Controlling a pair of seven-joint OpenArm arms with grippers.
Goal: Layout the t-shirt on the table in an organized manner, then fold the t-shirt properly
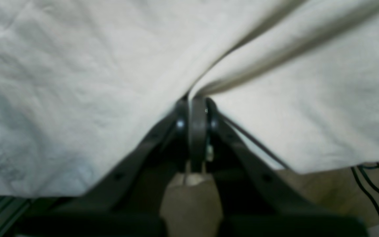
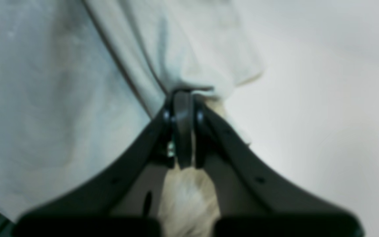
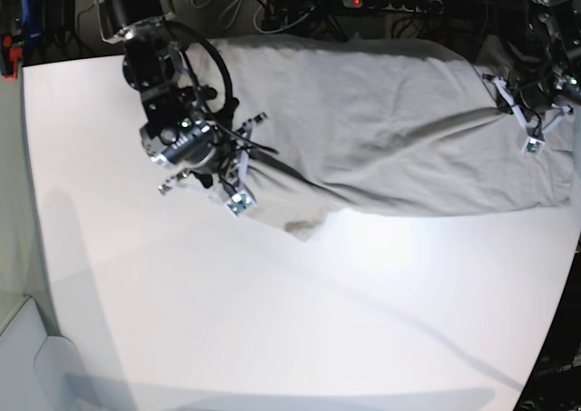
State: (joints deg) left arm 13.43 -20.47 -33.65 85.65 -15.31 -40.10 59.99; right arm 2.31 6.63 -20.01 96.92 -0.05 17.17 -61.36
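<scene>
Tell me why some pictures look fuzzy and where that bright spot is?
Both wrist views are blurred, the large light beige-grey cotton t-shirt too close for focus; the base view is sharper, curved at the edges, with glare on the smooth matte white table and long shadows.

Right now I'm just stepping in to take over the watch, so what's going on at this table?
A two-armed robot is laying out a t-shirt on the white table. Each hand is shut on the fabric: the left hand pinches a fold at one end, the right hand grips the cloth at the other. The shirt stretches between them along the far side of the table, still creased and partly bunched, with no fold made yet.
</scene>
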